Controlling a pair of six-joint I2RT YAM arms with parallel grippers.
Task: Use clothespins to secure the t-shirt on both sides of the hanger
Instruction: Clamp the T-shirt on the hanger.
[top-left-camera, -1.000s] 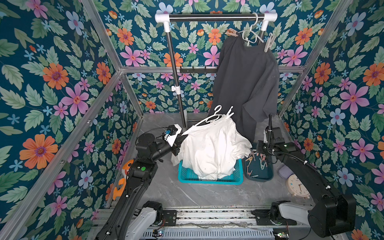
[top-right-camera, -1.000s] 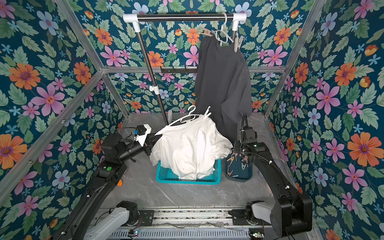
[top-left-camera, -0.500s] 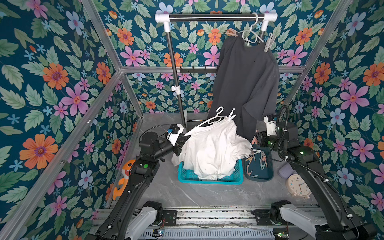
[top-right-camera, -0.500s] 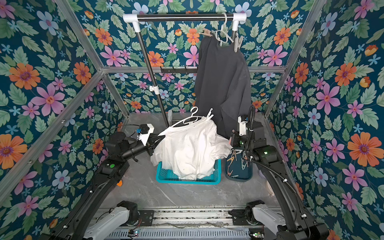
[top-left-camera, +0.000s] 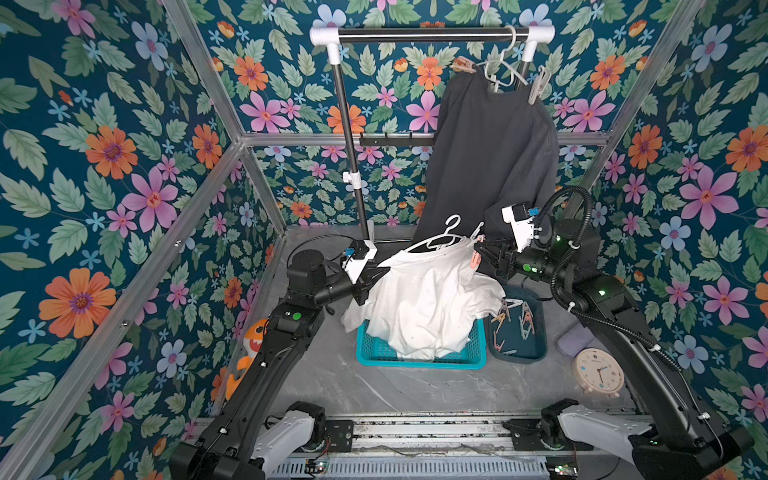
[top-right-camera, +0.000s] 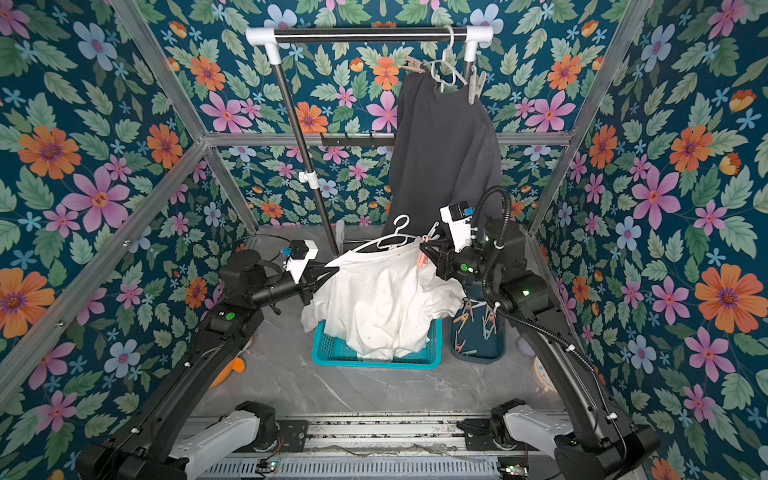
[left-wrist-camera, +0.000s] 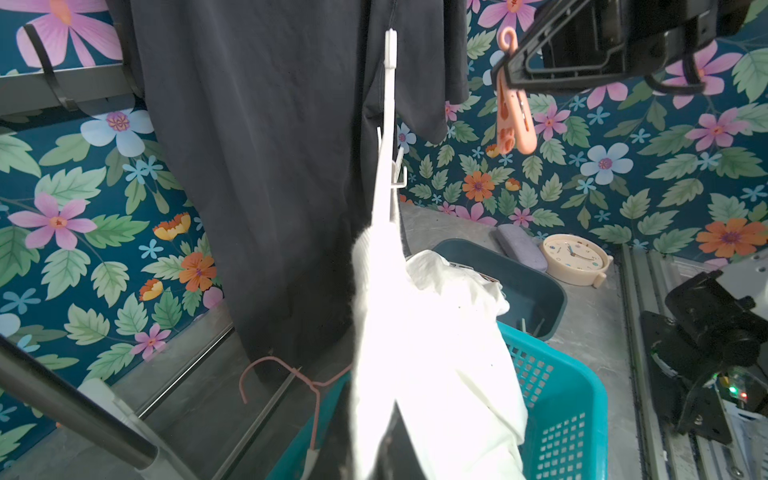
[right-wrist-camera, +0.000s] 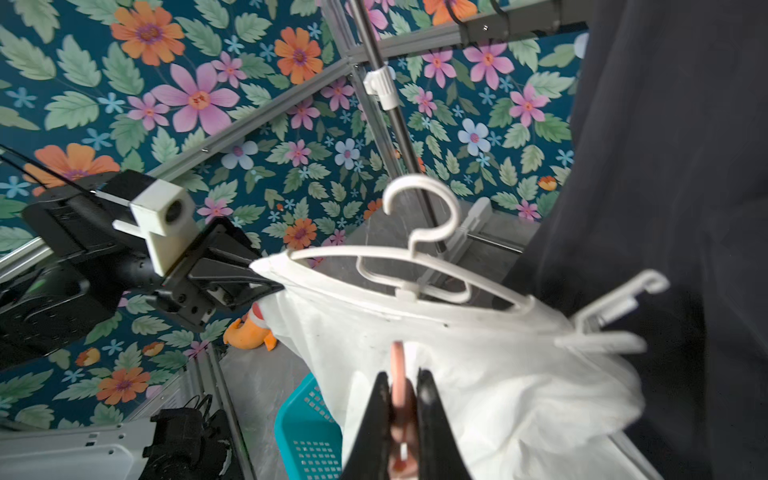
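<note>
Left gripper (top-left-camera: 384, 272) clamps hanger (right-wrist-camera: 409, 249) end under shirt (top-left-camera: 428, 299), which droops into basket (top-left-camera: 415, 362); right gripper (top-left-camera: 478, 251) pinches pink pin (left-wrist-camera: 513, 120) just beside the other shoulder, so likely best: drive its mouth over cloth and hanger arm together, left holding steady, release once seated.

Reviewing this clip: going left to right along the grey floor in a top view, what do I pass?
Orange plush toy → teal mesh plastic basket → dark blue tray of pastel clothespins → round cream alarm clock.
</note>
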